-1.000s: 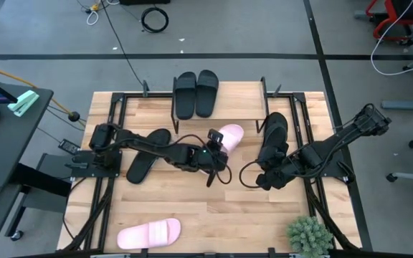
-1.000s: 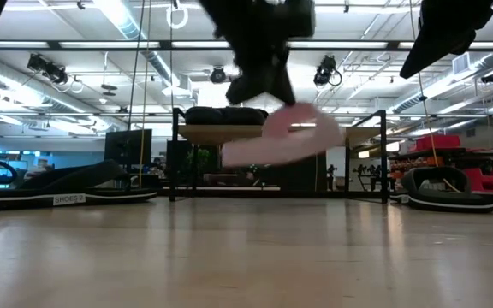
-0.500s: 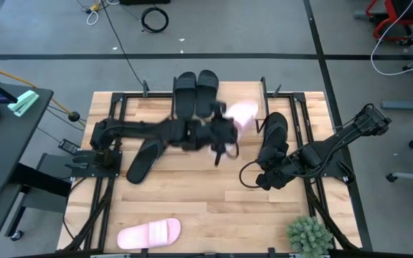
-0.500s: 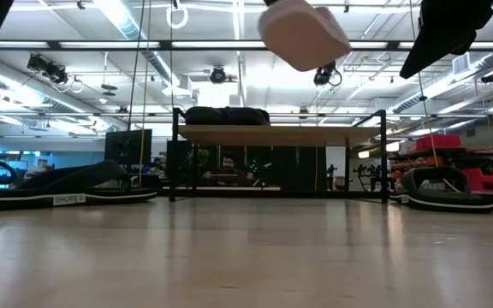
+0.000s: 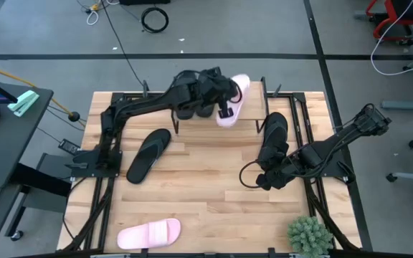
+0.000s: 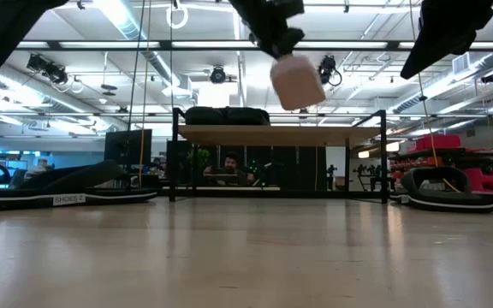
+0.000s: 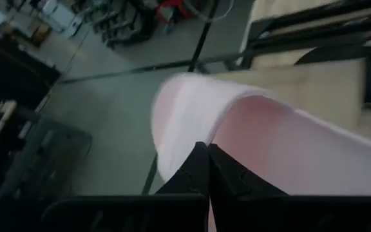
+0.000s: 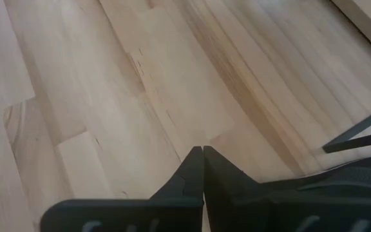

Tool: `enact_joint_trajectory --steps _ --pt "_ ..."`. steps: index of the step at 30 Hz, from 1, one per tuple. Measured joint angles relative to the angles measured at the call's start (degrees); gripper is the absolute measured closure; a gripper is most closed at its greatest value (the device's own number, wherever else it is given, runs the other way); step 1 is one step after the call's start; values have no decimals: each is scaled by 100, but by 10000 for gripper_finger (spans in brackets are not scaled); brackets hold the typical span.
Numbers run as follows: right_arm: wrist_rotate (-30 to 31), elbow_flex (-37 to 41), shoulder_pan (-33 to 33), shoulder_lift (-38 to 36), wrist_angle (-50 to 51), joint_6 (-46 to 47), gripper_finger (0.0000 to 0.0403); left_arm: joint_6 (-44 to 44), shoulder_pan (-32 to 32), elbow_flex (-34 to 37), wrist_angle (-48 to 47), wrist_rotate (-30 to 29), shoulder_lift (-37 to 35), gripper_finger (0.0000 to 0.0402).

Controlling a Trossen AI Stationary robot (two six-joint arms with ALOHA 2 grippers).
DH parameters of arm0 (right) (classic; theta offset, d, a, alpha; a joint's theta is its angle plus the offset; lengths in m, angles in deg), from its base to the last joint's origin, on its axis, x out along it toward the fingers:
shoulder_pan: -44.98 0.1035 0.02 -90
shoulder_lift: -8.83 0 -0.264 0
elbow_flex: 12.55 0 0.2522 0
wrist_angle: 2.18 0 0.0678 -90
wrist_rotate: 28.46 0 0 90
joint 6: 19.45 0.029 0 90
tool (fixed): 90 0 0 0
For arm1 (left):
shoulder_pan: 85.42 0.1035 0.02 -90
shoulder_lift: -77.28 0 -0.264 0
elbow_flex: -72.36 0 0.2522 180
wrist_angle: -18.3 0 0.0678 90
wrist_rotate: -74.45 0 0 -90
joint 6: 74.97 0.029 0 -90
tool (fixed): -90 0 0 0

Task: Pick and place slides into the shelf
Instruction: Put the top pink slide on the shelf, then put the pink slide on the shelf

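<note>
One pink slide (image 5: 234, 107) above shelf (image 5: 249, 92)

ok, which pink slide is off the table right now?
The pink slide in the left hand, held over the shelf. The other pink one lies on the table's near edge.

Right gripper (image 8: 202, 152): fingers pressed together, tips above the wooden tabletop (image 8: 108, 84). A black slide (image 8: 353, 177) lies nearby.

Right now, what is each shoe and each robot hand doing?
Left gripper: shut on pink slide, up over the shelf.
Pink slide: held in the air above the shelf.
Two black slides: lying on the shelf.
Second pink slide: flat on the table.
Right gripper: shut, holding nothing, over bare table.
</note>
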Motion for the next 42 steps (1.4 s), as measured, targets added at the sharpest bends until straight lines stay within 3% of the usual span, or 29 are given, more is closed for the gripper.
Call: enact_joint_trajectory --steps 8,24,37,42 --pt "7 0 0 0 69 -29 400 -455 297 -7 15 127 300 401" --pt "3 0 0 0 103 -28 400 -284 434 0 -436 155 384 380" --pt "1 0 0 0 102 158 400 -332 435 0 -461 118 380 274" --pt "-8 0 34 0 101 162 400 -111 276 -12 -604 121 298 253"
